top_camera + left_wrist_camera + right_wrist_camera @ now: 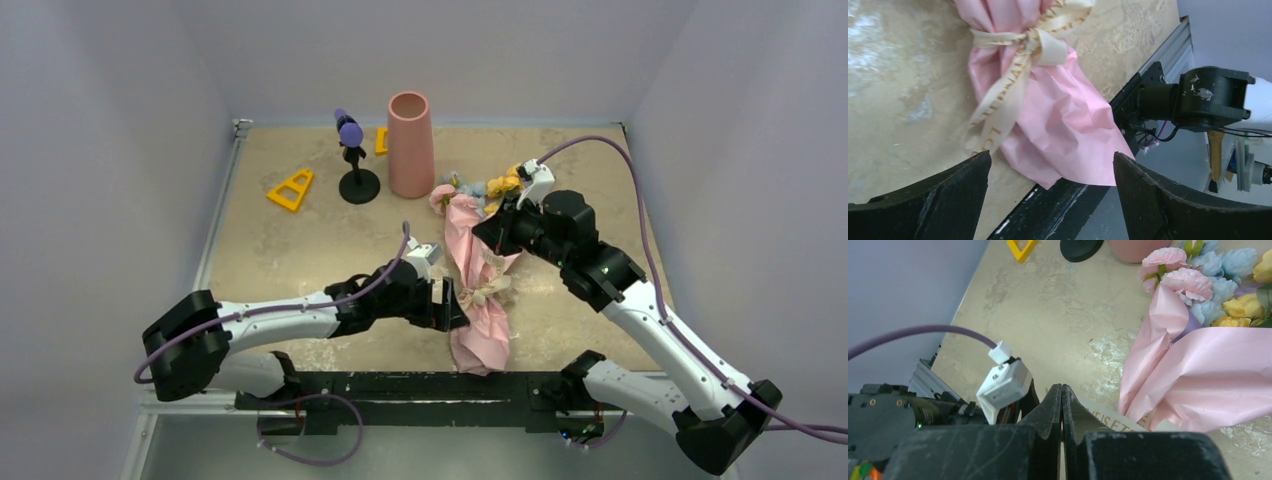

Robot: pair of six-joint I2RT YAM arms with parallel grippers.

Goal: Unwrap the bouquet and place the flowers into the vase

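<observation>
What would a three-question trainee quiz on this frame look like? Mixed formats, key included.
1. True or false: the cream ribbon is tied round the bouquet.
2. Compare the left gripper and the right gripper. Which has its jaws open? A. left only. B. right only. C. both.
3. Fill in the blank: the vase stands upright and holds ___ flowers; the flower heads lie beside its base.

Key:
1. True.
2. A.
3. no.
</observation>
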